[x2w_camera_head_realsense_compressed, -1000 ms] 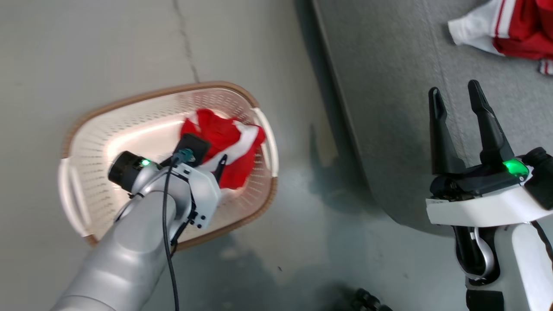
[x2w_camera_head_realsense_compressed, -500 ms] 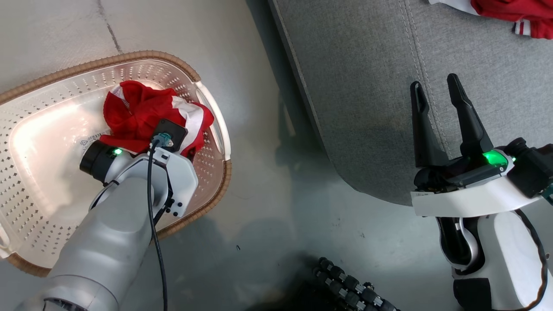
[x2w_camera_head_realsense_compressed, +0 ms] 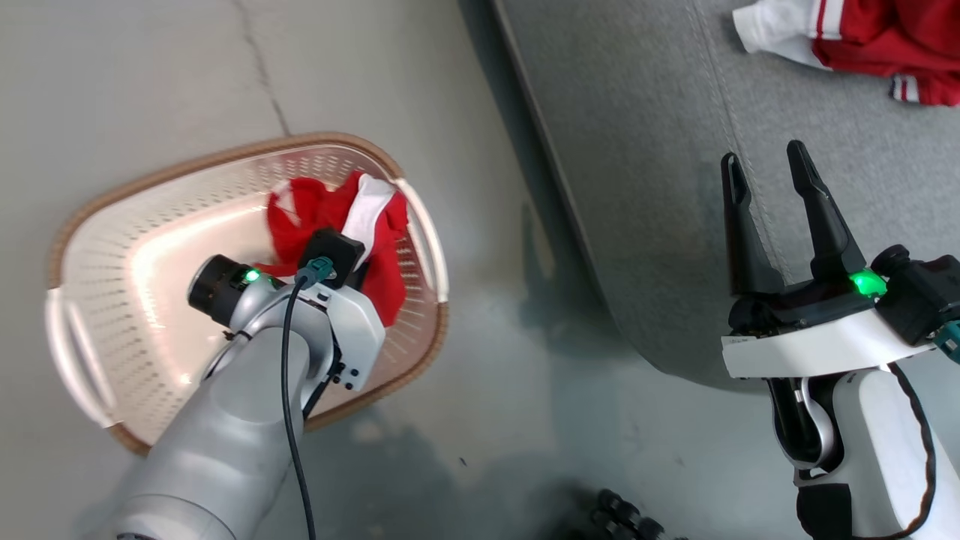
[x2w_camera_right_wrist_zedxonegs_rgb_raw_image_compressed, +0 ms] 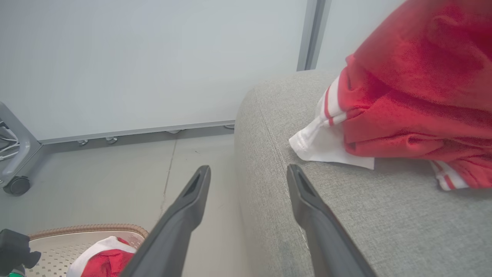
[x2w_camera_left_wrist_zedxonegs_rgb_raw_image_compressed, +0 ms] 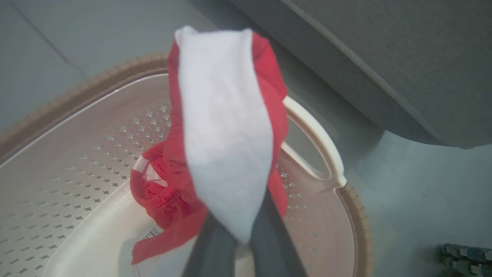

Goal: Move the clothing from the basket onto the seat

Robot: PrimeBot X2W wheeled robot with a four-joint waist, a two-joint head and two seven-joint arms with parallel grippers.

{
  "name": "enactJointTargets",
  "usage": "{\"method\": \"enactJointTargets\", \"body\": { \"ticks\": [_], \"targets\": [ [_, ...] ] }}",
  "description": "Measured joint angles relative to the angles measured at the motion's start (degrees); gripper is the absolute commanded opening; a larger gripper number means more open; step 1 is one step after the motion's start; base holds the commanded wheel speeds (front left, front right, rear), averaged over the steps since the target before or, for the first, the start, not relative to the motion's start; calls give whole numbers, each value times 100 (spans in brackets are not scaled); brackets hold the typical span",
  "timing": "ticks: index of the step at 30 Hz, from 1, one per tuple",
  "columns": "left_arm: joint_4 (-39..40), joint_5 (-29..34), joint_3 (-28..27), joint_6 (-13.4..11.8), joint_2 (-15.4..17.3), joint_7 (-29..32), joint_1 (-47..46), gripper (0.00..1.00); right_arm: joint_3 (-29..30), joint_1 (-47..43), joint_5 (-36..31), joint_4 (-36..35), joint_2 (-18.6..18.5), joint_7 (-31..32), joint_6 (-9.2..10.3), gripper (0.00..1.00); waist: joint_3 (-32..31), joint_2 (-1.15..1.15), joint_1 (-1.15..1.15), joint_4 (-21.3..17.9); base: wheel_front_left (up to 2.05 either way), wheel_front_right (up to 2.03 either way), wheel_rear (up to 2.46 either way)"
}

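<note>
The cream basket (x2w_camera_head_realsense_compressed: 187, 161) with a brown rim stands on the floor at the left. Red and white clothing (x2w_camera_head_realsense_compressed: 315, 217) lies bunched at its right end. My left gripper (x2w_camera_left_wrist_zedxonegs_rgb_raw_image_compressed: 240, 231) is shut on that clothing, and a white band (x2w_camera_left_wrist_zedxonegs_rgb_raw_image_compressed: 226, 134) edged in red stretches out past the fingertips above the basket's handle (x2w_camera_left_wrist_zedxonegs_rgb_raw_image_compressed: 315, 127). In the head view my left wrist (x2w_camera_head_realsense_compressed: 330, 315) covers the fingers. My right gripper (x2w_camera_head_realsense_compressed: 765, 169) is open and holds nothing, hovering over the front edge of the grey seat (x2w_camera_head_realsense_compressed: 645, 150). More red and white clothing (x2w_camera_head_realsense_compressed: 877, 37) lies on the seat.
The seat's rounded edge (x2w_camera_right_wrist_zedxonegs_rgb_raw_image_compressed: 261, 154) runs close beside the basket, with a strip of grey floor (x2w_camera_head_realsense_compressed: 510, 337) between them. A dark ribbed part (x2w_camera_head_realsense_compressed: 622, 517) shows at the bottom. A wall and a castor (x2w_camera_right_wrist_zedxonegs_rgb_raw_image_compressed: 15, 185) stand beyond the floor.
My left gripper has closed on the red and white clothing in the basket, which now stands more gathered and raised. The head camera shifted. The right gripper stayed open.
</note>
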State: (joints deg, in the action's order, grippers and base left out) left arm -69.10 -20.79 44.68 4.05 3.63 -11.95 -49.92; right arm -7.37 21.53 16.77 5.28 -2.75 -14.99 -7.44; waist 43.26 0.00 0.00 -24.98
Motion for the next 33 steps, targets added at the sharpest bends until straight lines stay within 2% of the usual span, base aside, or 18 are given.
{"method": "enactJointTargets", "body": {
  "ticks": [9, 11, 19, 25, 33],
  "targets": [
    [960, -601, -407, -153, -67, -280, 636, 0, 160, -279, -343, 53, 9, 359, 0, 100, -882, 0, 0, 769, 0, 0, 0],
    [1680, -681, -648, -277, -66, -288, 933, 0, 180, -375, -380, 13, 13, 495, 0, 100, -1202, 0, 0, 1020, 0, 0, 0],
    [3385, -532, -1258, -505, 129, -289, 1874, 0, 181, -636, -595, -134, 8, 812, 0, 100, -1957, 0, 0, 1641, 0, 0, 0],
    [4504, -428, -1662, -497, 311, -288, 2457, 0, 196, -838, -620, -160, 7, 991, 0, 100, -2462, 0, 0, 1947, 0, 0, 0],
    [5711, -342, -1986, -382, 460, -290, 2832, 0, 162, -1182, -619, -209, 7, 1132, 0, 100, -3031, 0, 0, 2153, 0, 0, 0]
  ]
}}
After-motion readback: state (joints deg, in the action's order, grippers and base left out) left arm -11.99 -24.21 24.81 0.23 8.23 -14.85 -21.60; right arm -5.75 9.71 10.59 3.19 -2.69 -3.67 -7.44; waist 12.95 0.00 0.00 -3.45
